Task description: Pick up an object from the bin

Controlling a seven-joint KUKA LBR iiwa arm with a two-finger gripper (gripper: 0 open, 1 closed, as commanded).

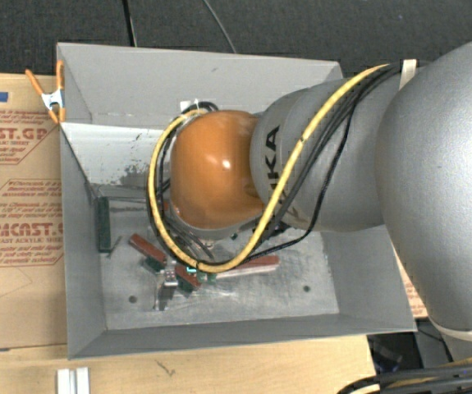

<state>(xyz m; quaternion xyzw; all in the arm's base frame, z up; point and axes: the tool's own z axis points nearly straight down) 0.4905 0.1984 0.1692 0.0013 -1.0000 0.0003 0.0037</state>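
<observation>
My gripper (196,238) shows as a dark body just under the arm's orange cover, low over the middle of the bin floor. Right below it lies a small cluster: a red-brown flat piece (144,244), a green piece (153,263) and a small silvery metal clip (167,290). A thin red and white stick (250,266) pokes out to the right from under the cables. What lies directly beneath the gripper is hidden by the cover.
A dark green bar (102,224) lies upright along the bin's left wall. The arm and its yellow and black cables cover the bin's centre and right. Bare floor shows along the front and in the right front corner.
</observation>
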